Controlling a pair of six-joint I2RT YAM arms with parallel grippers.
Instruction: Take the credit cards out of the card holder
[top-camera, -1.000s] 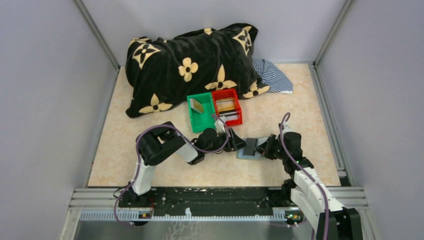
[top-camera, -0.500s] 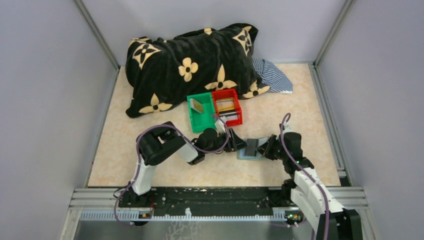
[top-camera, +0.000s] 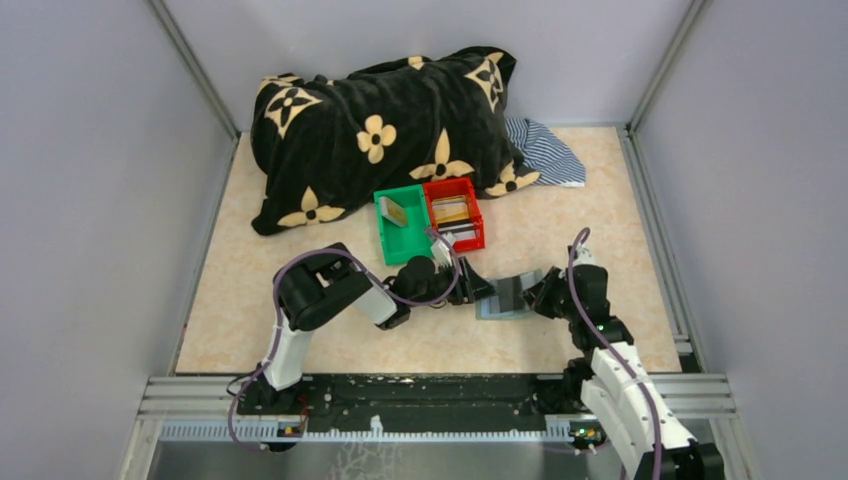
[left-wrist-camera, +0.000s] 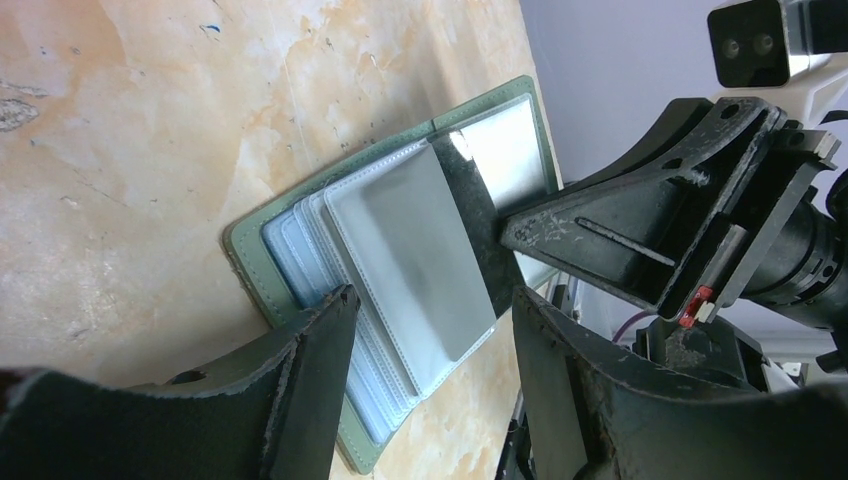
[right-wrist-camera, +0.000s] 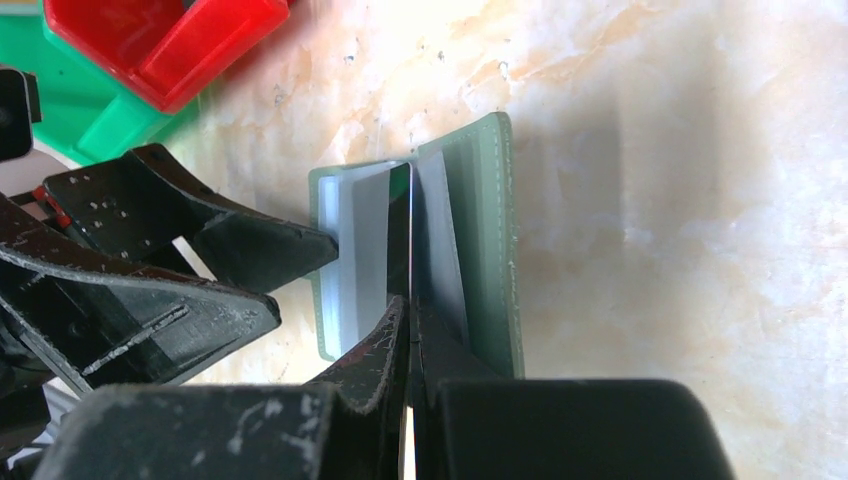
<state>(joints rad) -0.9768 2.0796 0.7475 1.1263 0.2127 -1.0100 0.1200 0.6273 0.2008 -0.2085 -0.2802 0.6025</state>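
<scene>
The card holder (top-camera: 503, 298) lies open on the table, grey-green outside with pale clear sleeves fanned inside (left-wrist-camera: 300, 250). My left gripper (left-wrist-camera: 432, 300) is open, its fingers straddling the sleeves at the holder's left end without closing on them. My right gripper (right-wrist-camera: 410, 305) comes in from the right and is shut on a thin dark credit card (right-wrist-camera: 402, 225), partly slid out of its sleeve towards the right panel (right-wrist-camera: 490, 240). From the left wrist the same card (left-wrist-camera: 475, 225) shows as a dark strip between the sleeves and the far panel. How much of the card is still in its slot is hidden.
A green bin (top-camera: 402, 228) with a tan card (top-camera: 393, 211) and a red bin (top-camera: 455, 212) with several cards stand just behind the holder. A black flowered pillow (top-camera: 380, 130) and a striped cloth (top-camera: 545, 150) lie at the back. Enclosure walls stand on both sides.
My right gripper has drawn back a little to the right, still shut on the dark card, and the holder's right panel has shifted with it. The left arm has not moved.
</scene>
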